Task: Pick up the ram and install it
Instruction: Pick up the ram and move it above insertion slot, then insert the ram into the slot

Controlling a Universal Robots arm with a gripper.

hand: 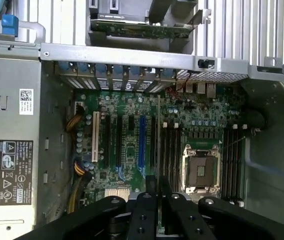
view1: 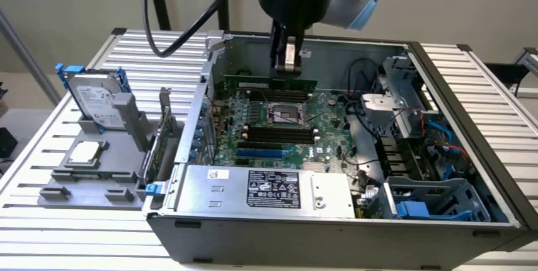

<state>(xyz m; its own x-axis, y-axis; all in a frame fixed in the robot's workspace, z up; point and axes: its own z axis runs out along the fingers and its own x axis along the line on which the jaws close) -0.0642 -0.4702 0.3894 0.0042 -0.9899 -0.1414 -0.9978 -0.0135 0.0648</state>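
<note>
the black gripper (view1: 286, 72) has its jaws drawn narrow, pinching the long thin green ram stick (view1: 248, 84) by its upper edge. the stick hangs level above the open grey metal computer case (view1: 336, 239), over the green motherboard (view1: 332, 110), in line with the black memory slots beside the square silver processor socket (view1: 284, 113).

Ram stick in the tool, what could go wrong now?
The ram is pinched by its top edge in the shut tool, still well above the motherboard. It might come down crooked and miss a memory slot, jamming instead of clicking in. It could also bump the open processor socket right beside the slot and damage it.
</note>
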